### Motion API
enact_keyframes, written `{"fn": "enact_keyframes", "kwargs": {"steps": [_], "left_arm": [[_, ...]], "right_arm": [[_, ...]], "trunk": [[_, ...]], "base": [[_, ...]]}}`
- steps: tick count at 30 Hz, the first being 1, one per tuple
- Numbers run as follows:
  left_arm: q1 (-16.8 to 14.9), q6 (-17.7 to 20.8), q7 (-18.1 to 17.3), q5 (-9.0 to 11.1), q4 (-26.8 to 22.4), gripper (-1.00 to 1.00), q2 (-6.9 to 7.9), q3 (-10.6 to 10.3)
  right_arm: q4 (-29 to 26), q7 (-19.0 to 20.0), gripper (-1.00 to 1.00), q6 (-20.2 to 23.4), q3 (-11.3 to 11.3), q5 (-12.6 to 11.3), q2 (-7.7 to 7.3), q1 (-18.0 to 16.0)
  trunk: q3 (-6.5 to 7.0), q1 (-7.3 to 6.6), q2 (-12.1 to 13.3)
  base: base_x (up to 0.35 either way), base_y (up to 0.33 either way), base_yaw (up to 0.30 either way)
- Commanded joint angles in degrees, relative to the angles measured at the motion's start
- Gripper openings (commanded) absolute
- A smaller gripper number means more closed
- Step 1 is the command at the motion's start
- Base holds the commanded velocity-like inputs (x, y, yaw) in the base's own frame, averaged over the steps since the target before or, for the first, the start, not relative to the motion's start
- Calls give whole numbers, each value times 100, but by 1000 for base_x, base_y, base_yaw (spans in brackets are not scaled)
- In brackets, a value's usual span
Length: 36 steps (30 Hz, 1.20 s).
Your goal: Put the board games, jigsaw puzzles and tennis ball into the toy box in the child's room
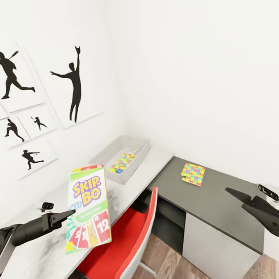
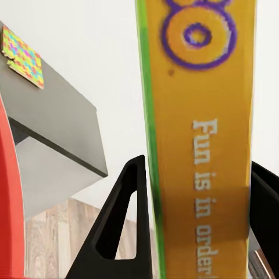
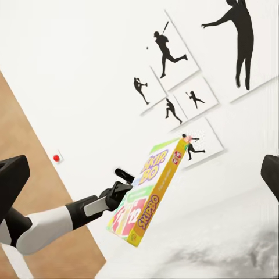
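The left arm reaches in level over the pale desk top (image 1: 37, 262). Its claw, the left gripper (image 1: 70, 213), is pinching the Skip-Bo box (image 1: 86, 206) by one long edge. The box hangs upright and slightly tilted, clear of the desk, with its printed face toward the room. In the left wrist view, the two black fingers (image 2: 119, 232) press against both faces of the box (image 2: 200, 139). In the right wrist view, the same arm shows a white forearm and black wrist, with the box (image 3: 148, 195) held out beyond the claw (image 3: 123, 192).

The right arm is raised over the lower dark grey wing (image 1: 211, 200) of the desk. The right gripper (image 1: 247, 201) points toward the corner of the room. One pointed finger is plainly seen; this claw is spread open.

Beyond the left claw, toward the corner, one pale translucent bin (image 1: 122, 157) sits on the desk top. It holds one jigsaw board (image 1: 124, 161) lying flat, with a further printed item partly showing behind it. One second jigsaw board (image 1: 193, 174) lies flat on the dark wing, ahead of the right claw and apart from it.

One red-and-white chair (image 1: 123, 240) stands below the held box. Six black baseball silhouette prints (image 1: 74, 84) hang on the wall behind the left arm. One small black and white device (image 1: 274, 194) sits just beside the right claw.
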Motion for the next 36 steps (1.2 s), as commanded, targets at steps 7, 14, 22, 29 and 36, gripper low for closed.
{"fn": "enact_keyframes", "kwargs": {"steps": [7, 14, 22, 29, 36], "left_arm": [[32, 60, -21, 2, -4, -100, 3, 19], [35, 59, -21, 2, -4, -100, 3, 21], [35, 60, -21, 2, -4, -100, 3, 21], [35, 58, -21, 2, -4, -100, 3, 21], [35, 60, -21, 2, -4, -100, 3, 21]], "right_arm": [[2, 15, 100, 61, -4, -24, -1, -6], [33, 24, 100, 49, -12, -15, 9, -6], [40, 15, 100, 52, -13, -17, 10, -6], [45, 11, 100, 56, -13, -23, 15, -6], [44, 7, 100, 60, -13, -25, 14, -6]], "trunk": [[46, 4, -11], [71, 4, -11], [73, 4, -11], [115, 4, -11], [173, 4, -11]], "base": [[71, -92, -171], [155, -55, -86], [31, -53, -2], [10, -231, -99], [106, -137, -171]]}}
